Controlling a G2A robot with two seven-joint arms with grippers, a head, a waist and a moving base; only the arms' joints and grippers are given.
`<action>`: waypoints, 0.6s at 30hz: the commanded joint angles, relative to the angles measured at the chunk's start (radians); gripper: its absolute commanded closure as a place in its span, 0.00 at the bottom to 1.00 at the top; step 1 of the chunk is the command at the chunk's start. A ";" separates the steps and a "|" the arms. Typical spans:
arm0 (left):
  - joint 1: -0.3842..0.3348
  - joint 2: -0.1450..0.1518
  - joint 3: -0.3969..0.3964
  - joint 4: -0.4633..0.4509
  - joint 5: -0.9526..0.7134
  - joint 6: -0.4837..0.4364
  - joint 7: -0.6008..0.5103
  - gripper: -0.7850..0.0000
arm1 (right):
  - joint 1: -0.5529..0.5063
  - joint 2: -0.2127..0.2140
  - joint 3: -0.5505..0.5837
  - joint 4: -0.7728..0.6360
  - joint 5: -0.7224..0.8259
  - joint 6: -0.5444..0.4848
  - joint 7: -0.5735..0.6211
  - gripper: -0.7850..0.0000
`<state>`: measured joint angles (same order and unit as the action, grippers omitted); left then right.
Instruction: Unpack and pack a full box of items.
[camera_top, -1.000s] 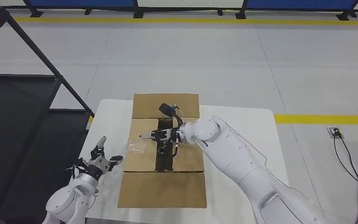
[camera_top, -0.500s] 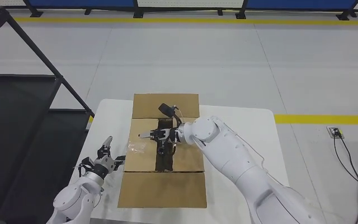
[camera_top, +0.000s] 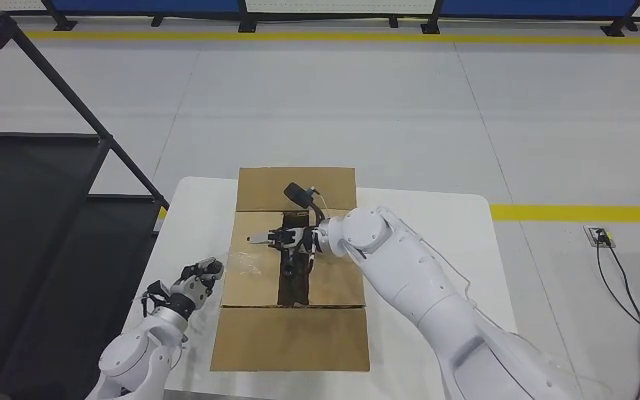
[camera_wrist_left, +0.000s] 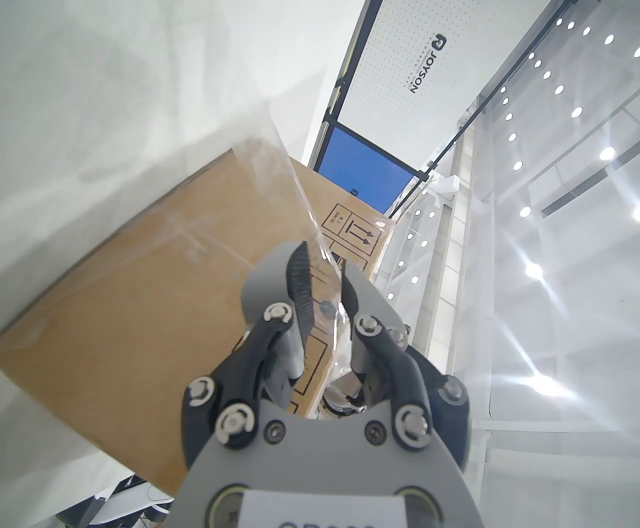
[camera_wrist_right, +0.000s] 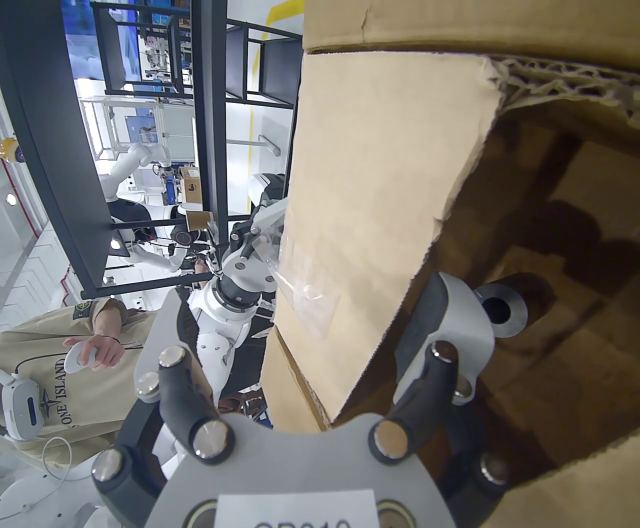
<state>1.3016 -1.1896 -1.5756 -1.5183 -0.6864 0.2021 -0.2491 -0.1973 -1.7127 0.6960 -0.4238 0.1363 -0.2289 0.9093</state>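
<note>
An open cardboard box (camera_top: 295, 340) stands on the white table (camera_top: 430, 215), flaps spread out. A clear plastic bag (camera_top: 243, 262) lies over its left flap. My left gripper (camera_top: 203, 271) is at the box's left side, and the left wrist view shows it (camera_wrist_left: 324, 280) closing on the edge of the clear bag (camera_wrist_left: 280, 170). My right gripper (camera_top: 287, 242) is open at the box's opening. It (camera_wrist_right: 310, 320) straddles the left flap (camera_wrist_right: 360, 200), one finger inside the dark box and the other outside. The box's contents are hidden in shadow.
A black metal rack (camera_top: 60, 230) stands close to the table's left side. Bare table shows to the right of the box and in a narrow strip at its left. The floor beyond carries a yellow line (camera_top: 560, 212).
My left gripper moved in toward the box's left flap and went from spread open to closing on the clear bag. The right arm stayed where it was.
</note>
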 joint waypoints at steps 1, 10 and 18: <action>0.005 -0.001 -0.003 -0.003 -0.003 -0.007 0.003 0.93 | 0.001 -0.002 0.005 0.006 0.004 0.006 -0.003 0.00; 0.029 -0.004 -0.009 -0.029 -0.006 -0.049 0.030 1.00 | 0.007 -0.013 0.024 0.034 0.016 0.045 -0.013 0.49; 0.054 -0.008 -0.015 -0.046 0.000 -0.086 0.053 1.00 | 0.015 -0.023 0.033 0.061 0.014 0.052 0.000 1.00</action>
<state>1.3515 -1.1967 -1.5888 -1.5628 -0.6889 0.1245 -0.2022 -0.1830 -1.7343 0.7285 -0.3651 0.1509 -0.1785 0.9084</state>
